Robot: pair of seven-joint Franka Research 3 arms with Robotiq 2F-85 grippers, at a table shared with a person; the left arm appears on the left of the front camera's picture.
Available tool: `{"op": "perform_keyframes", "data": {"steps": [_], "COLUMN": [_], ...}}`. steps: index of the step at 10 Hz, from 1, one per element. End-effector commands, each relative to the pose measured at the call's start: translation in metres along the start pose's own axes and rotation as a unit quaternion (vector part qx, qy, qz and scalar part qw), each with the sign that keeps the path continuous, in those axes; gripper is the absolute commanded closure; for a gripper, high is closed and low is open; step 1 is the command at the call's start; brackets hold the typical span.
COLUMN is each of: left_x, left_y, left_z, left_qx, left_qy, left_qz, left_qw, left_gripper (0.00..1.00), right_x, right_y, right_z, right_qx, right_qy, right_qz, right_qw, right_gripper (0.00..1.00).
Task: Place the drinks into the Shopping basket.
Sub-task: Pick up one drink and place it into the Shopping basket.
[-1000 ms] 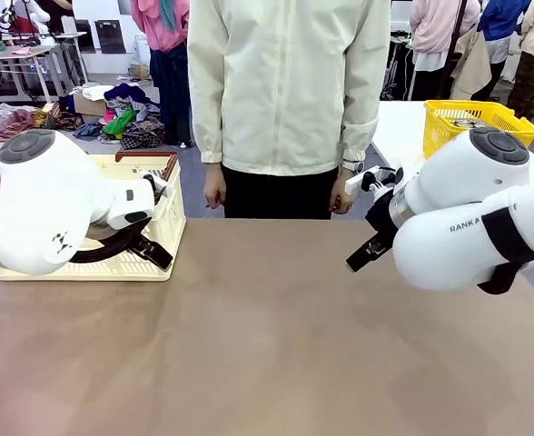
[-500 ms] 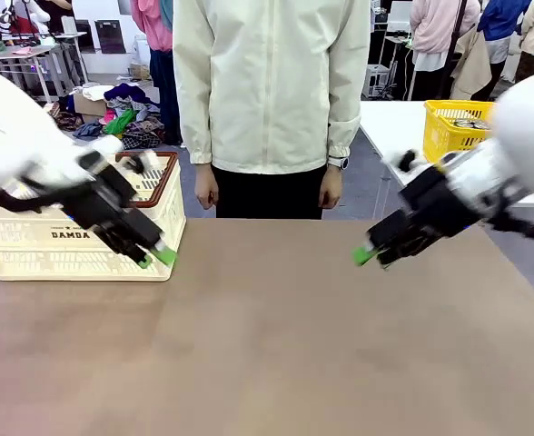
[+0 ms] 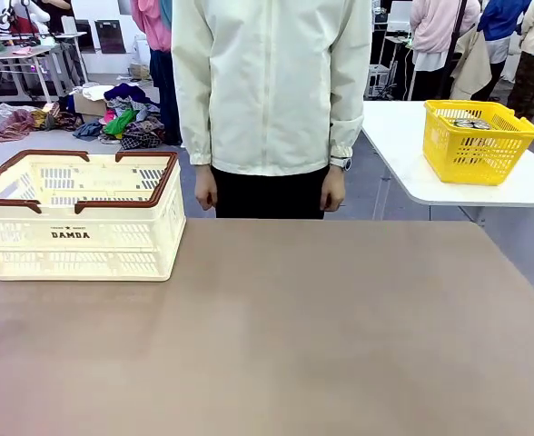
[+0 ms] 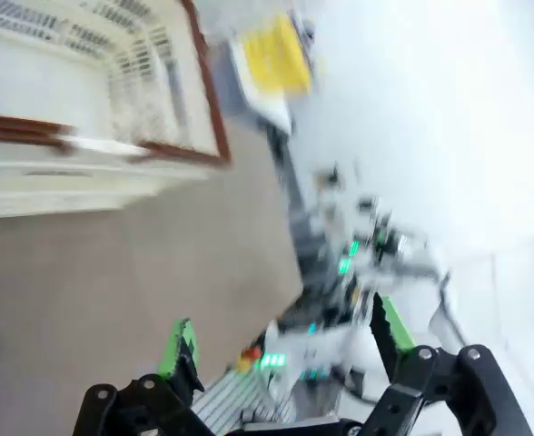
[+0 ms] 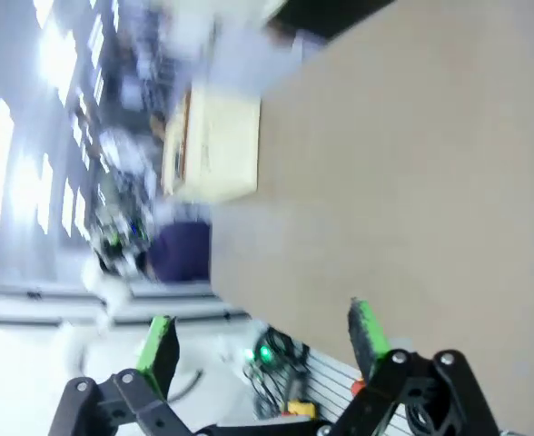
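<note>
Shopping basket [image 3: 76,232], large cream-white slotted plastic with dark brown rim and folded handles, "DAMDA" label on the near wall. It sits at the far-left corner of the brown table [image 3: 294,336], upright, mouth up, and looks empty as far as the front view reaches. Its long axis runs left-right along the table's far edge.

Left gripper [image 4: 283,334]: jaws spread wide, nothing between the green pads. The basket [image 4: 85,173] lies up and to the left of its fingers, well apart; that view is blurred. Right gripper [image 5: 263,334]: also wide and empty, with the basket [image 5: 217,150] far off across the tabletop.

The left arm looks the nearer one for any drop into the basket; the right would have to reach across the middle.

Where the drinks are, cannot tell. A person in a pale jacket [image 3: 271,82] stands at the far edge, hands [image 3: 332,189] hanging down and holding nothing. A smaller yellow mesh basket [image 3: 474,145] sits on a separate white table [image 3: 403,154] and is not the target.
</note>
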State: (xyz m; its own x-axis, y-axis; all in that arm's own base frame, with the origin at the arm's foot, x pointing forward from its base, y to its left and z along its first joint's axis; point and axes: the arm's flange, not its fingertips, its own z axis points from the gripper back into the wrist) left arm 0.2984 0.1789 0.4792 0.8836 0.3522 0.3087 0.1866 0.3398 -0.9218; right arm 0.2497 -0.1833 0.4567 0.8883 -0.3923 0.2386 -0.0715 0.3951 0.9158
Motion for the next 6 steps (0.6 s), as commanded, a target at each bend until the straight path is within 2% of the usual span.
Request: {"op": "perform_keyframes", "data": {"steps": [1, 3, 4, 5, 6], "left_x": [-0.012, -0.032, -0.030, -0.033, -0.033], "left_y": [0.049, 0.061, 0.057, 0.067, 0.067], "left_z": [0.033, 0.054, 0.051, 0.079, 0.079], "left_qx": [-0.084, -0.105, -0.053, -0.076, -0.076], "left_qy": [-0.160, -0.239, -0.283, -0.215, -0.215], "left_qz": [0.030, 0.034, 0.039, 0.073, 0.073], "left_qw": [0.983, 0.965, 0.957, 0.971, 0.971], "left_gripper": [0.00, 0.00, 0.00, 0.00, 0.00], "right_x": [-0.019, -0.022, -0.017, -0.031, -0.031], "right_y": [-0.049, -0.076, -0.086, -0.074, -0.074], "right_z": [0.023, 0.044, 0.042, 0.060, 0.060], "right_qx": [0.050, 0.062, 0.046, 0.042, 0.042], "right_qy": [-0.065, -0.098, -0.116, -0.097, -0.097], "right_qz": [-0.037, -0.073, -0.070, -0.083, -0.083], "right_qw": [0.996, 0.991, 0.990, 0.991, 0.991], "right_gripper": [0.00, 0.00, 0.00, 0.00, 0.00]}}
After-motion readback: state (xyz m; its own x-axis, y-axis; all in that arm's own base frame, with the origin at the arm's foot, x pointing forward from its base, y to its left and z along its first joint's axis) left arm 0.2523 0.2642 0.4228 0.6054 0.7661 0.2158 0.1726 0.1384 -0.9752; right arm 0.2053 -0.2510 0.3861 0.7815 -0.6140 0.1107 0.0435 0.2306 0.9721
